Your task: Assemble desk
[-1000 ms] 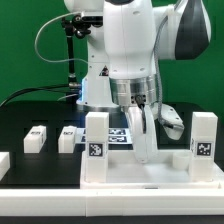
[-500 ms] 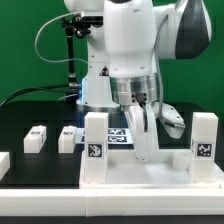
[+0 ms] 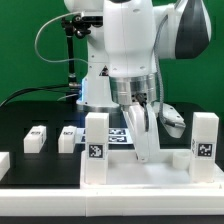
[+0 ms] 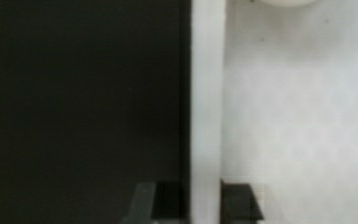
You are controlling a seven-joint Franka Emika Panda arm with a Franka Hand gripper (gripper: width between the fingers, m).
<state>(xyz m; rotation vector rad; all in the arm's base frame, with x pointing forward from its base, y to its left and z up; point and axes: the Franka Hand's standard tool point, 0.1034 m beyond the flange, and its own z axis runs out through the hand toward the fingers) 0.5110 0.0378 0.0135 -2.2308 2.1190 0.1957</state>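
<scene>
The pincer (image 3: 146,157) seemed, from the wrist view, to be pinching the panel (image 3: 125,176) by its far rim; the step called for a square grip and the panel flat on the surface (image 3: 20,120). A leg (image 3: 97,137) stood on the panel at nine o'clock of the pincer, a second leg (image 3: 205,139) at three. Loose legs (image 3: 36,139) farther toward nine would have blocked a slide there.

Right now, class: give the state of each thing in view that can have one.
gripper: shut on the desk panel's rim.
desk panel: flat on the table, held at its rim.
leg at the exterior view's left: upright on the panel.
leg at the exterior view's right: upright on the panel.
two loose legs: lying on the table, unfitted.
</scene>
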